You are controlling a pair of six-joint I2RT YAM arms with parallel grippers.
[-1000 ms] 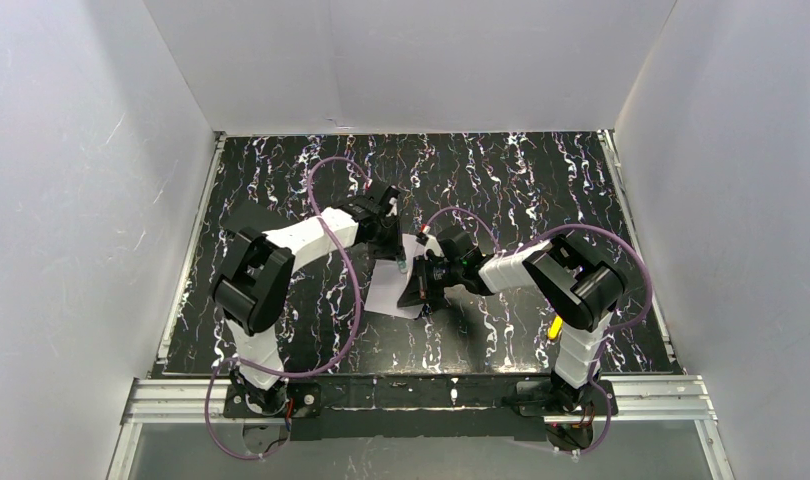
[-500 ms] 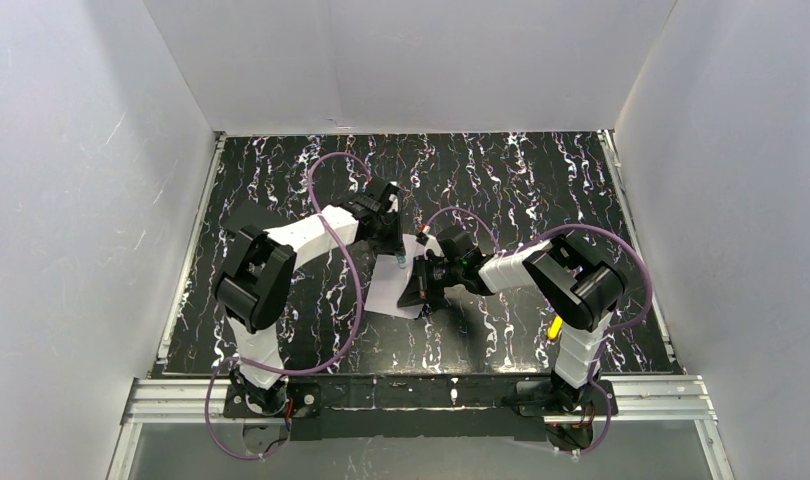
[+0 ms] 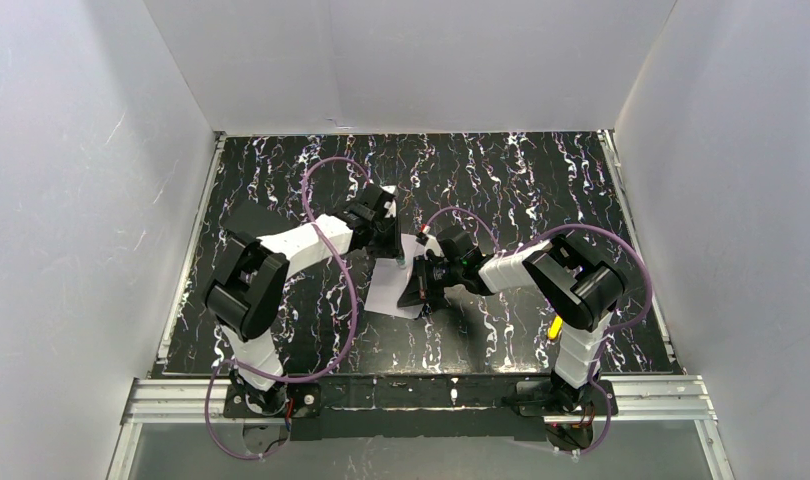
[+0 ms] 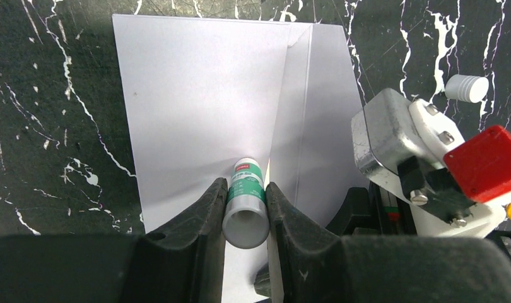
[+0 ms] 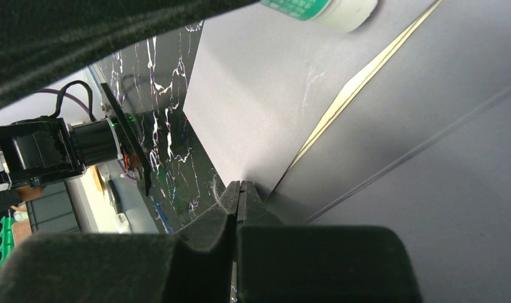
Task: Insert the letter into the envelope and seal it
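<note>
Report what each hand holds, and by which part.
Left hand grips a glue stick around its barrel. Right hand appears shut on the envelope, at the edge of its raised flap.

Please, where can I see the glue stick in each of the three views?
Top external: mid-picture, glue stick at the left gripper tip, over the envelope.
Left wrist: low centre, clamped between the fingers.
Right wrist: cut off by the top edge, right of centre.
Shared landmark: the pale envelope under it.
</note>
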